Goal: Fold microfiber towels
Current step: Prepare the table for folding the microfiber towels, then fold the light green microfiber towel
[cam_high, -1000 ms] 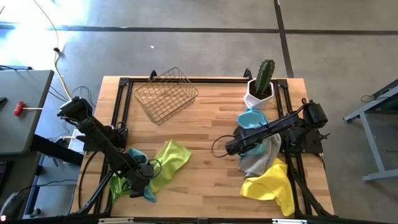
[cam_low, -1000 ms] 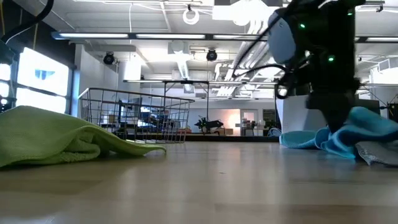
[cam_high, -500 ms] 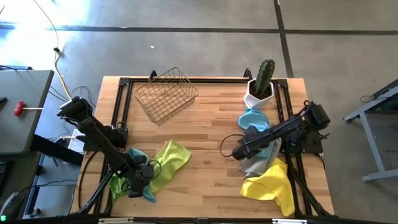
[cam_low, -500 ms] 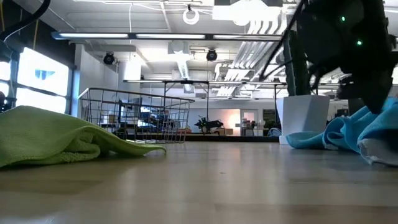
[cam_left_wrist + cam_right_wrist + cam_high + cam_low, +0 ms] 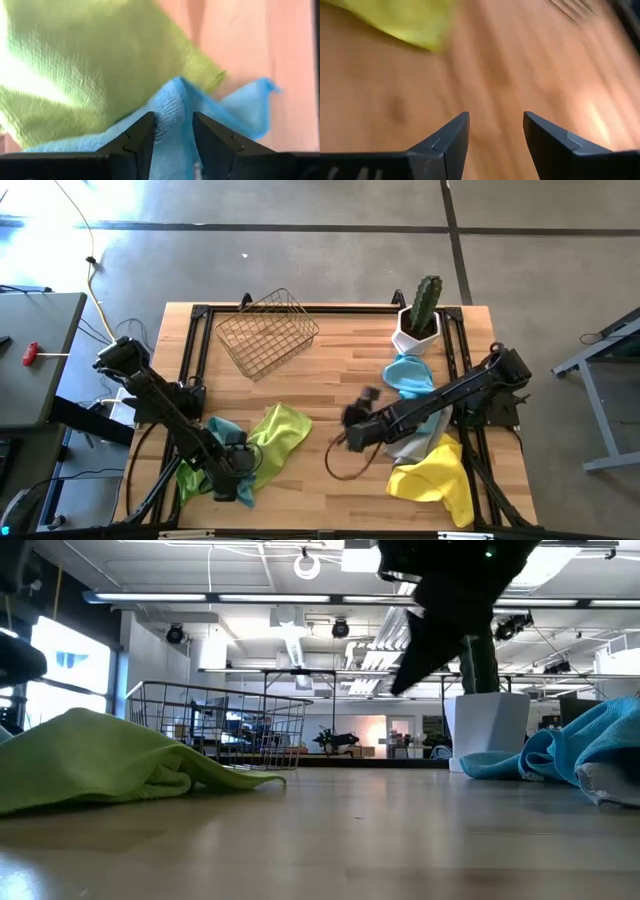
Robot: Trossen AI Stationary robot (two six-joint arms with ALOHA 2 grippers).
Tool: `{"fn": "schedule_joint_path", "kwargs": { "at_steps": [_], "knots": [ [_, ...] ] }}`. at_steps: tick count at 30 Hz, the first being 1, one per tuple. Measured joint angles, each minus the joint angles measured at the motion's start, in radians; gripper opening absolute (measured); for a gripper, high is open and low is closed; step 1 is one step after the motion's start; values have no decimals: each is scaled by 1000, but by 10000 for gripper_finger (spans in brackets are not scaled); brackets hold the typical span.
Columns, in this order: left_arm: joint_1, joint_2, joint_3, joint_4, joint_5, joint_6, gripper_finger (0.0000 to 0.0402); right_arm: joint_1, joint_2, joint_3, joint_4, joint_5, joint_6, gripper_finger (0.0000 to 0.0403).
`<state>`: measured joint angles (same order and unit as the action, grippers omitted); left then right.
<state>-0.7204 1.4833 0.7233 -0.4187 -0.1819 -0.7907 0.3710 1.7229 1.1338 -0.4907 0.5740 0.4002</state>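
microfiber towels lie in two heaps on the wooden tabletop (image 5: 330,370): from above, a light blue towel over a crumpled lime green towel (image 5: 275,435) near the left claw (image 5: 235,480), and a second light blue towel (image 5: 408,375), a grey towel (image 5: 410,445) and a yellow towel (image 5: 435,478) on the right. the right claw (image 5: 358,412) hangs over bare wood mid-table. a wire basket (image 5: 265,330) and a potted cactus (image 5: 420,315) stand at the far edge.

low view: the green towel (image 5: 100,755) lies mounded.

left wrist view: the fingers (image 5: 137,140) stand apart over a blue fold (image 5: 172,107).

right wrist view: the fingers (image 5: 445,142) stand apart, holding nothing.
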Motion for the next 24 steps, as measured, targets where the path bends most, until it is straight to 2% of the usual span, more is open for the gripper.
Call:
{"fn": "schedule_joint_path", "kwargs": {
  "at_steps": [2,7,13,18,24],
  "knots": [
    [0,-2,12,5,-20,2,126,0,0,-46,174,-33,-148,181],
    [0,-2,19,5,-73,2,126,-13,0,-172,547,-37,-414,181],
    [0,-3,19,22,-127,2,126,-63,24,-300,913,-185,-489,181],
    [2,-4,20,30,-147,1,126,-85,124,-280,962,-246,-516,181],
    [2,-4,20,37,-147,0,126,-83,249,-192,954,-253,-655,181]
  ]
}}
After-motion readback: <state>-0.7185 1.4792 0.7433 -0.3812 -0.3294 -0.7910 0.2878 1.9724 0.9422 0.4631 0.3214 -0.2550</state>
